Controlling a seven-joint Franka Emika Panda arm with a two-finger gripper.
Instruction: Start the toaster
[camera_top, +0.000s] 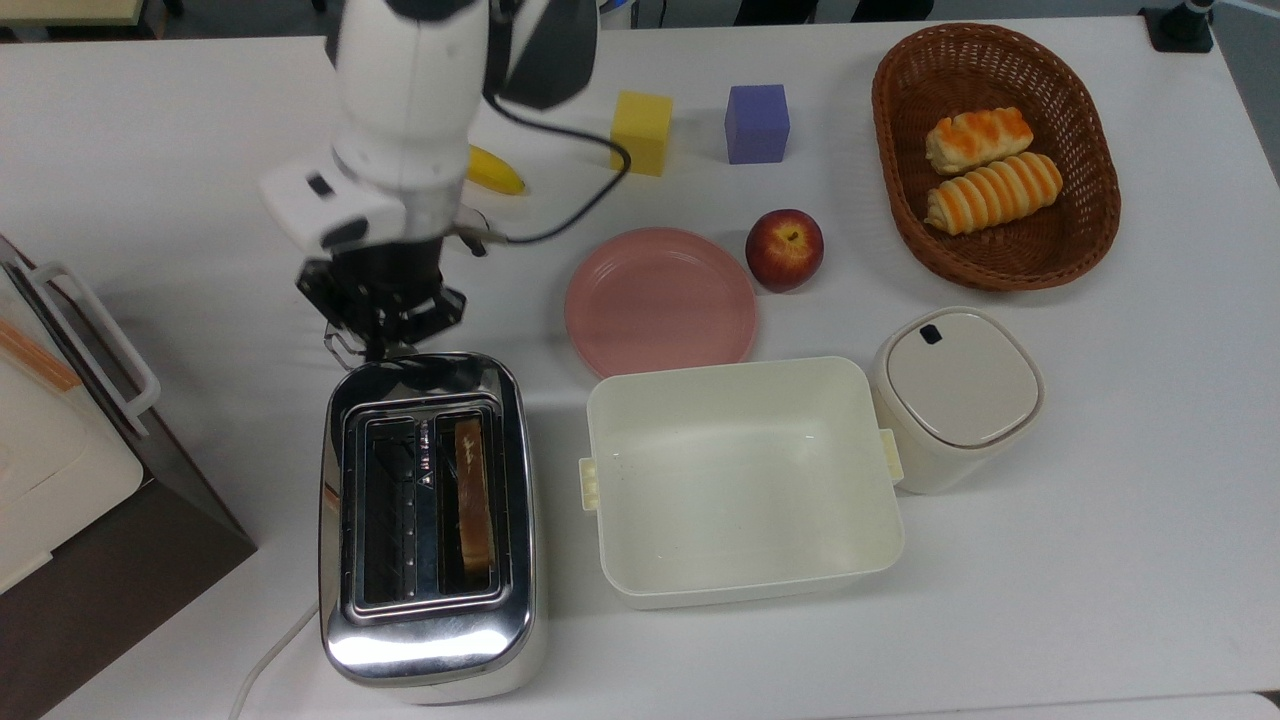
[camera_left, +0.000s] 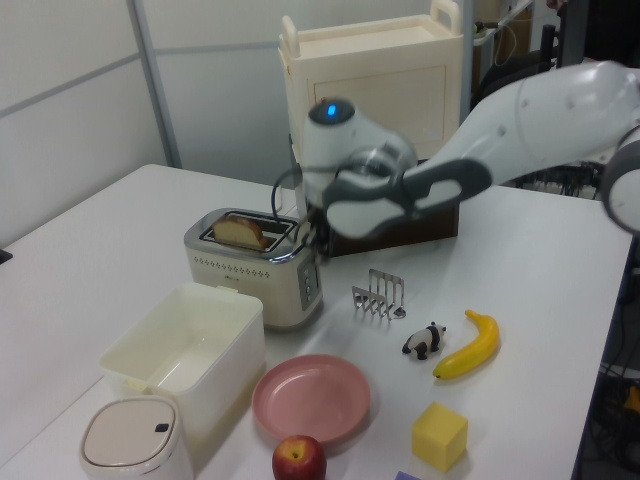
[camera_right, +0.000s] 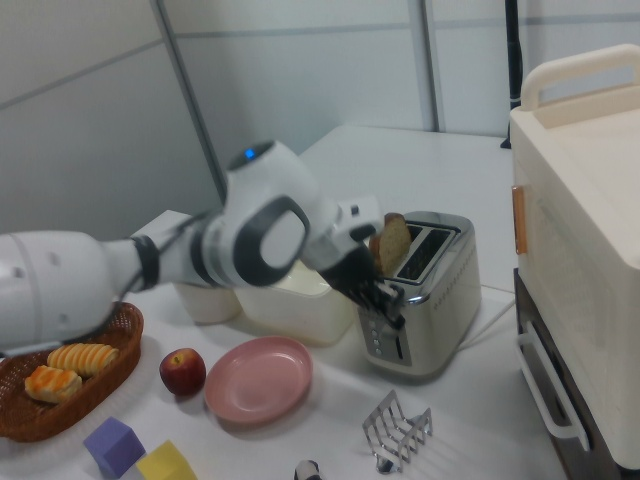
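The top view shows the gripper (camera_top: 383, 318) hanging above the toaster (camera_top: 430, 520) at its end nearest the arm. Whether its fingers are parted or closed cannot be told, and no contact with the toaster's end is clear. The one chrome toaster stands toward the near left of the table (camera_top: 1100, 520) in the top view, one slice of bread (camera_left: 240, 232) standing up out of a slot. A cream tub (camera_top: 740, 480) sits just beside the toaster; a pink plate (camera_top: 660, 300) lies near. Bare table lies on the top view's left of the gripper. One wire rack (camera_left: 379, 296) stands near the toaster's end in the left view. Two rolls (camera_top: 990, 165) lie in one basket (camera_top: 900, 200).
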